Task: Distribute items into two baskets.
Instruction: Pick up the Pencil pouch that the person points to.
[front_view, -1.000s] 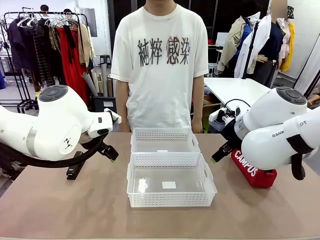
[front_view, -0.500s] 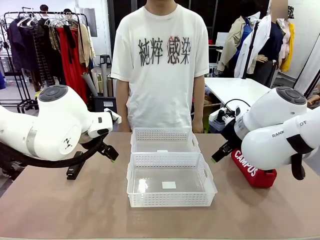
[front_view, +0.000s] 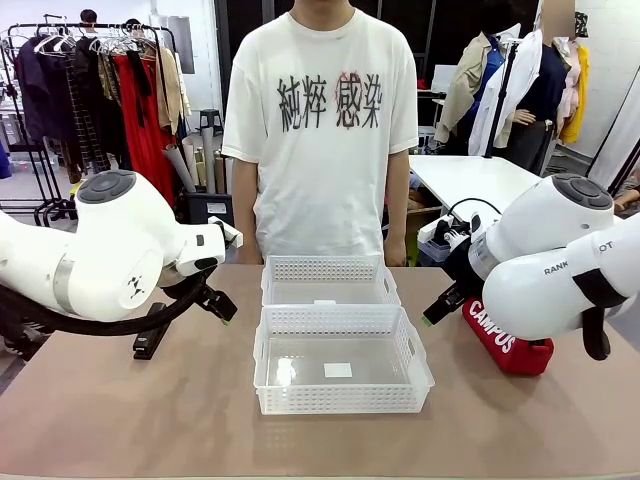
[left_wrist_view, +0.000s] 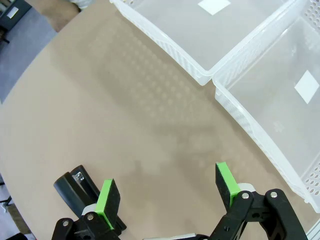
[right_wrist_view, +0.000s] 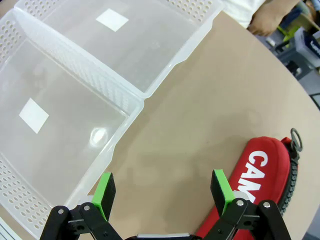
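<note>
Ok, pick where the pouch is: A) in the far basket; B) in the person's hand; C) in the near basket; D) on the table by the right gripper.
D: the pouch lies on the table next to the open right gripper, nothing holding it.

Both arms low, angled inward; left gripper and right gripper wide open, empty.

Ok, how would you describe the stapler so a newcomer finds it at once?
Start at the two white baskets in the middle of the brown table, then look to the robot's left, beneath its white left arm. The stapler lies there on bare tabletop, apart from the baskets: small and black, unlike the red pouch on the opposite side.
</note>
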